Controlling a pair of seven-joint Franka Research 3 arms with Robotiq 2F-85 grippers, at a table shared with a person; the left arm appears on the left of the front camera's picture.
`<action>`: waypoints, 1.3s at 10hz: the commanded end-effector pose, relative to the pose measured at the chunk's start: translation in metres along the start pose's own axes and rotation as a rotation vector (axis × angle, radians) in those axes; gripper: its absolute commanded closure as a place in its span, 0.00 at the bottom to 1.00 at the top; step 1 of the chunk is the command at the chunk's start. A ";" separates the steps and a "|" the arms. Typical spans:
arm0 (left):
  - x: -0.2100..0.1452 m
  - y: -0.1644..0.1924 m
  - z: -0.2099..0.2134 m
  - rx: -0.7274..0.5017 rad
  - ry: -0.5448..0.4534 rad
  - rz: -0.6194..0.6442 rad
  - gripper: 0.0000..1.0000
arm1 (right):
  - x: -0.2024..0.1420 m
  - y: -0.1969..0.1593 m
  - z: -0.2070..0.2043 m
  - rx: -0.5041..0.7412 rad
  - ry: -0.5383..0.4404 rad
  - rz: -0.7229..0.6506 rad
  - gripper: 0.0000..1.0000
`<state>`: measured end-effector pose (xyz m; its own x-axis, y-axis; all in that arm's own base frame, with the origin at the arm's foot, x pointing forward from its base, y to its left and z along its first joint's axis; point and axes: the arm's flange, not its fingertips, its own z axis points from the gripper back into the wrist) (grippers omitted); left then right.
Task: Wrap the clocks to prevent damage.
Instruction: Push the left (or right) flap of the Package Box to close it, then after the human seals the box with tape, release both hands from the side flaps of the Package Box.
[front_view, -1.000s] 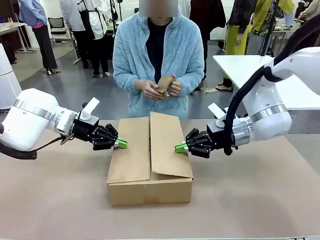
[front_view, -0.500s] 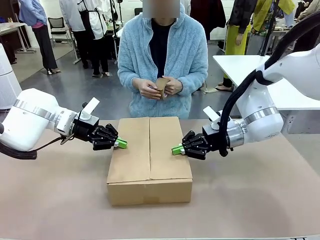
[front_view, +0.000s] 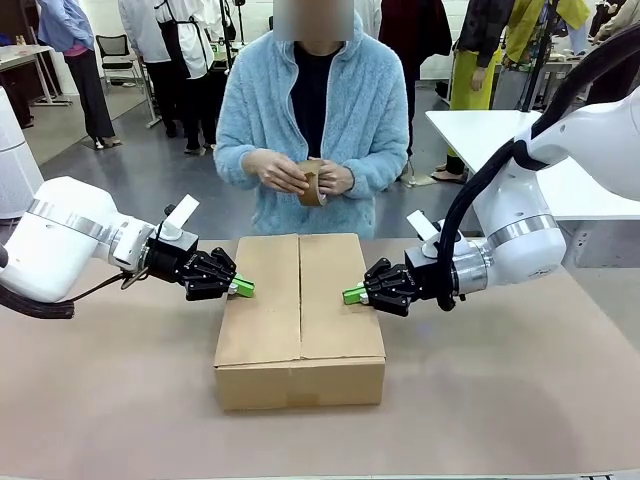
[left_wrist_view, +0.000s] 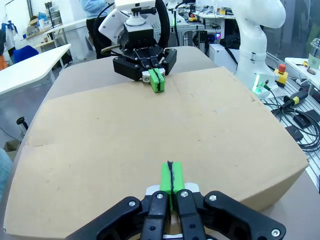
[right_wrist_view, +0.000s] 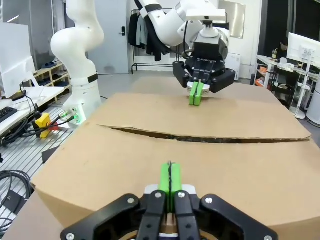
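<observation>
A brown cardboard box lies mid-table with both top flaps flat. The bubble-wrapped clocks are hidden, presumably inside it. My left gripper is shut, its green pads resting on the left flap's outer edge. On the right flap's edge rests my right gripper, also shut. In the left wrist view my left gripper lies on the box top, facing the right gripper. The right wrist view has my right gripper on the flap, the seam ahead, and the left gripper beyond.
At the far side a person in a light blue fleece holds a brown tape roll in both hands above the table edge. A white table stands at the back right. Brown tabletop lies bare around the box.
The right flap, raised a second ago, now lies flat under my right gripper, which moved left and down. The person turned the tape roll in their hands. My left arm stayed still.
</observation>
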<state>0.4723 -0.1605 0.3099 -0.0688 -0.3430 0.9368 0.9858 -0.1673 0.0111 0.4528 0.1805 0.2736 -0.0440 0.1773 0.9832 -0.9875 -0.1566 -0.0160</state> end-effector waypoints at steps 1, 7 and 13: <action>-0.003 0.000 -0.002 0.000 0.006 0.001 1.00 | -0.018 -0.008 -0.003 -0.007 0.058 0.009 0.99; -0.003 0.000 -0.002 0.000 0.006 0.001 1.00 | 0.000 0.000 0.000 0.000 0.000 0.000 0.99; -0.003 0.000 -0.002 0.000 0.006 0.001 1.00 | 0.000 0.000 0.000 0.000 0.000 0.000 0.99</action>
<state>0.4722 -0.1605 0.3099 -0.0686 -0.3425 0.9370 0.9858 -0.1678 0.0108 0.4529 0.1809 0.2764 -0.0464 0.1673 0.9848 -0.9868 -0.1610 -0.0191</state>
